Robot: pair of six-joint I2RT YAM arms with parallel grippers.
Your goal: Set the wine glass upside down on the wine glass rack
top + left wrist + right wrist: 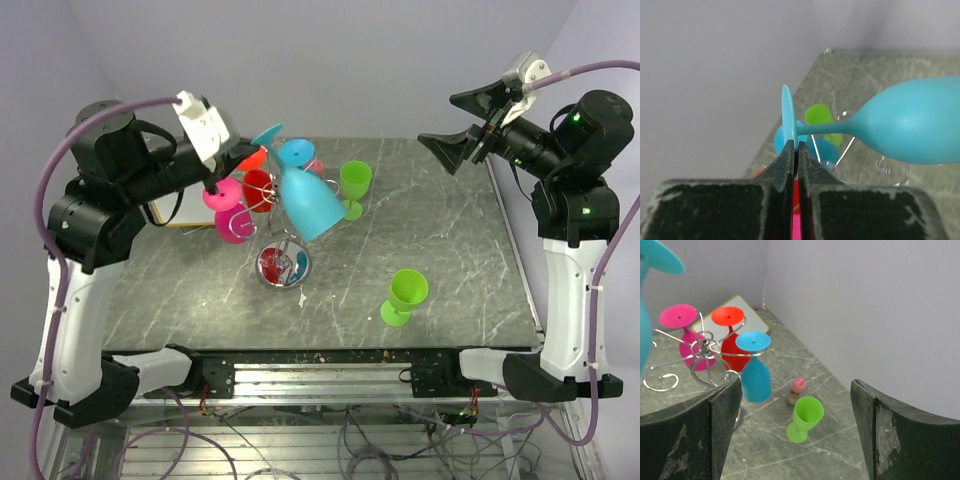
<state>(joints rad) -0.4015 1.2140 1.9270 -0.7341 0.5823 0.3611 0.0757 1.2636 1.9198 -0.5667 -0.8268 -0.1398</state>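
My left jaws are pressed together on the rim of the foot (787, 115) of the big blue wine glass (910, 125), a thin edge-on pinch. The stem runs out sideways ahead of them and the bowl hangs out beyond and slightly below, over the wine glass rack (705, 346). I cannot tell whether the bowl is touching any wire. My right jaws are spread wide with nothing between them, raised and well apart from the rack, which sits ahead of and below them.

What worries me is that pinch. The bowl's weight sits far out from the grip, so I judge the foot could twist or slip between the jaws if I swing quickly.

The rack already carries a pink glass (677, 316), a red glass (729, 316) and a small blue glass (756, 380), all close below the left jaws. A careless sweep of the bowl could knock them or catch a wire arm and rock the stand on the counter (450, 230).

A free wire curl (662, 382) shows on the near side. If I let go before the stem sits in a curl, the glass falls.
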